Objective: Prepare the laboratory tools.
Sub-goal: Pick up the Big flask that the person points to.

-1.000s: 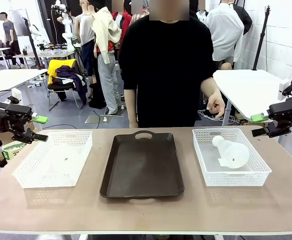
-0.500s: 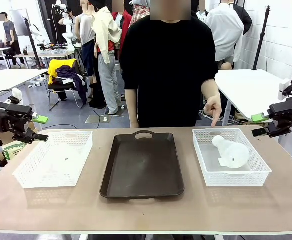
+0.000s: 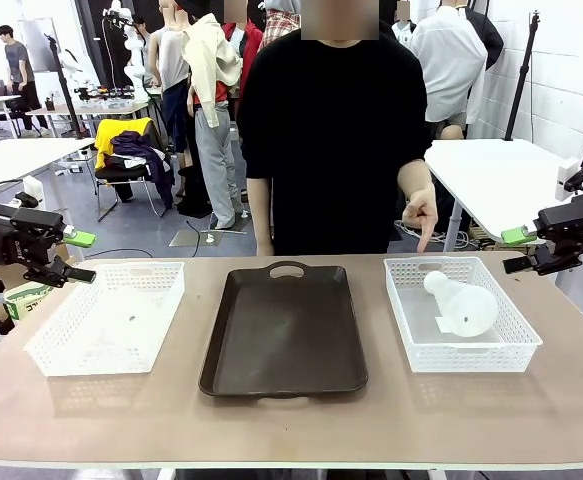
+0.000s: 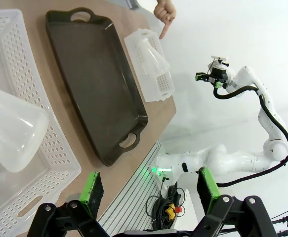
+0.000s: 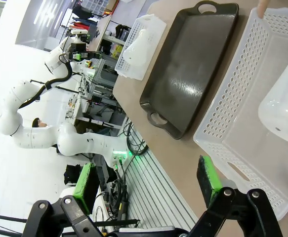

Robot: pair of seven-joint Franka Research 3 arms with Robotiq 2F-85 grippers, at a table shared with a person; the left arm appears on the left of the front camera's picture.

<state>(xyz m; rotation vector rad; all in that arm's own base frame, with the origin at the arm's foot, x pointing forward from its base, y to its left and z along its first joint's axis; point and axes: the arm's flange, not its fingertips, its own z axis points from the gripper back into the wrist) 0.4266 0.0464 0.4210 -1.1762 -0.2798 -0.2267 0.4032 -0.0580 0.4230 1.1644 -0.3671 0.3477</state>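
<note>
Front view: far left of the dark tray (image 3: 283, 330), the left gripper (image 3: 78, 256) hangs beyond the table edge, its jaws spread apart and empty. Between it and the tray stands the left basket (image 3: 91, 360). In the left wrist view, one flask (image 4: 10, 128) lies inside it. Just right of the tray, the right basket (image 3: 476, 355) holds the other flask (image 3: 463, 305) on its side. A person's hand (image 3: 421, 210) points down above this basket's far rim. Farther right of the tray, the right gripper (image 3: 517, 250) is released, holding nothing.
</note>
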